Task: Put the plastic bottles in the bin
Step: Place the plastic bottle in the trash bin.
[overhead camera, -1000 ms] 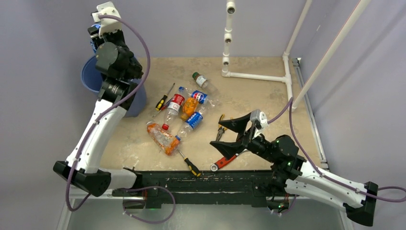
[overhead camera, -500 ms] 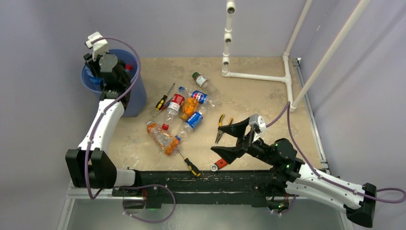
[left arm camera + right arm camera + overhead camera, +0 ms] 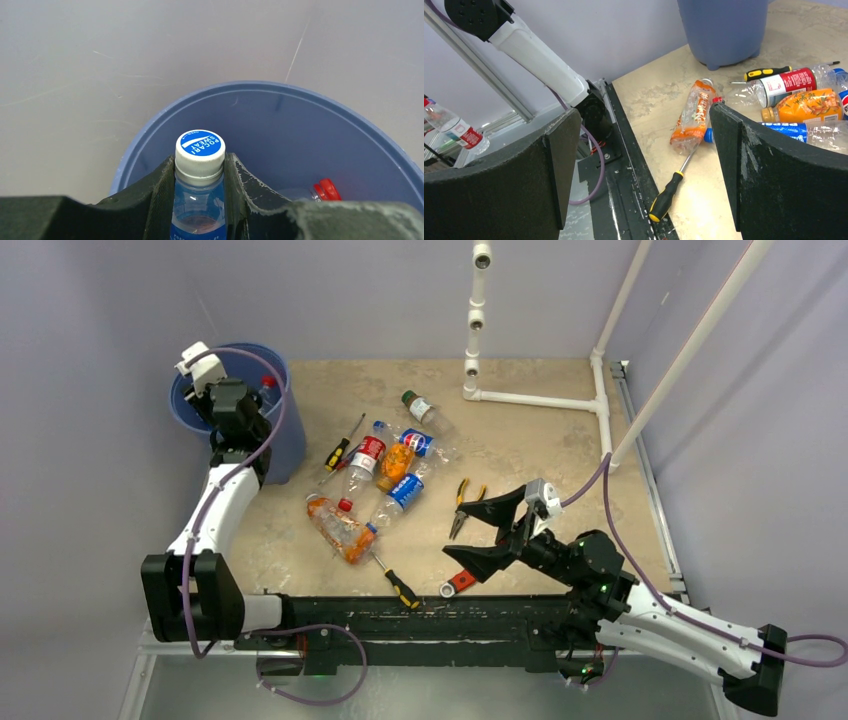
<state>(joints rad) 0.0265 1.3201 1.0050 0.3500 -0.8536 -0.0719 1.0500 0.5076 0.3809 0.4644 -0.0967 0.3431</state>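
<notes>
My left gripper (image 3: pixel 200 200) is shut on a clear bottle with a blue-and-white cap (image 3: pixel 199 150), held over the open mouth of the blue bin (image 3: pixel 300 130); in the top view it (image 3: pixel 205 390) hangs over the bin (image 3: pixel 285 445). A red-capped bottle (image 3: pixel 325 190) lies inside the bin. Several bottles lie mid-table: a crushed orange one (image 3: pixel 338 525), a red-label one (image 3: pixel 365 458), an orange-filled one (image 3: pixel 396 466), blue-label ones (image 3: pixel 402 492) and a green-capped one (image 3: pixel 420 408). My right gripper (image 3: pixel 478 532) is open and empty, high over the table's front.
Pliers (image 3: pixel 462 502) and a red wrench (image 3: pixel 455 582) lie by my right gripper. Yellow-black screwdrivers lie at the front edge (image 3: pixel 398 585) (image 3: pixel 669 195) and next to the bin (image 3: pixel 338 452). A white pipe frame (image 3: pixel 540 400) stands at the back right.
My left arm has lowered and drawn toward the front with the bottle, coming down over the bin's mouth. My right gripper has drawn back a little toward the front and stays open.
</notes>
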